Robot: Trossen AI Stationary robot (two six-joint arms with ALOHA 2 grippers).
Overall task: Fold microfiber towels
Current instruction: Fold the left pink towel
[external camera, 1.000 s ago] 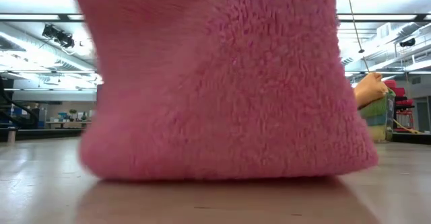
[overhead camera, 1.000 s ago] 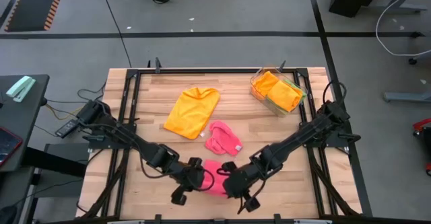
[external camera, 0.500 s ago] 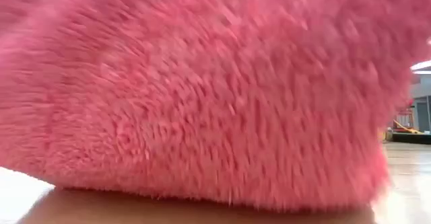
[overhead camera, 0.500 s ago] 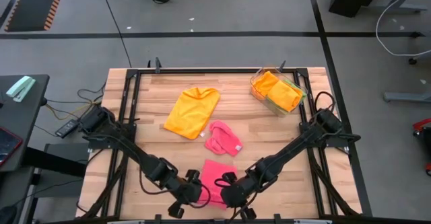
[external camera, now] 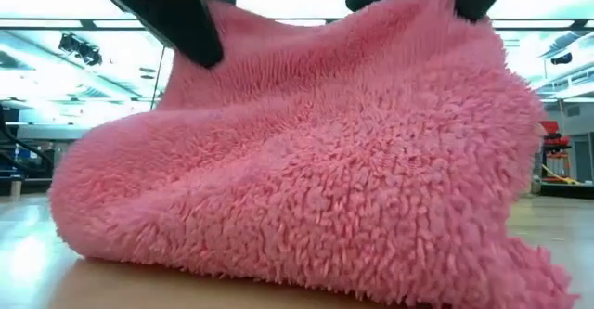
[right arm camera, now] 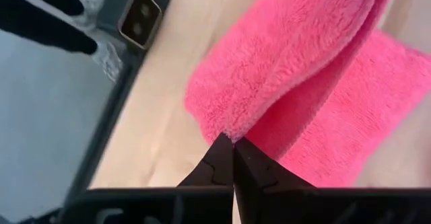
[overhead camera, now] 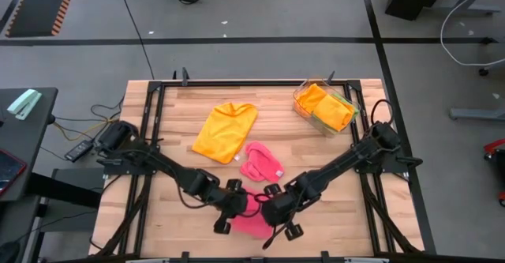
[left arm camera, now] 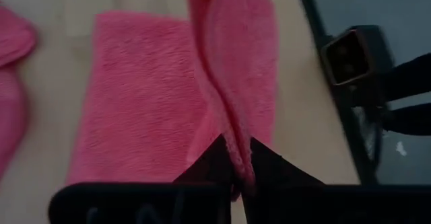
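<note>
A pink microfiber towel (overhead camera: 252,219) lies near the table's near edge, between my two grippers. My left gripper (overhead camera: 230,209) is shut on its left side and my right gripper (overhead camera: 273,212) is shut on its right side. In the low view the towel (external camera: 306,179) drapes down from both grippers onto the wood. A second pink towel (overhead camera: 262,162) lies crumpled at mid-table. An orange towel (overhead camera: 226,131) lies flat farther back. My left gripper (left arm camera: 236,173) pinches the towel's raised edge (left arm camera: 232,143) between its two fingertips, slanting down from above. The held part stands up in a fold over the lower part (left arm camera: 135,103), which lies flat on the table. My right gripper (right arm camera: 233,150) pinches a corner of the towel's raised layer (right arm camera: 229,133) between its fingertips, slanting down from above. That layer arches over the part lying flat on the wood (right arm camera: 350,109).
A clear tray (overhead camera: 300,97) at the back right holds orange, yellow and green towels. The dark table frame (overhead camera: 158,137) runs along the left and right sides. A low camera (left arm camera: 350,56) sits at the near edge, close to the towel.
Both grippers, still shut on the pink towel, swung toward the near edge and then back toward the far edge while sinking. The held edge has come over the part resting on the table, so the towel has gone from hanging upright to doubling over itself.
</note>
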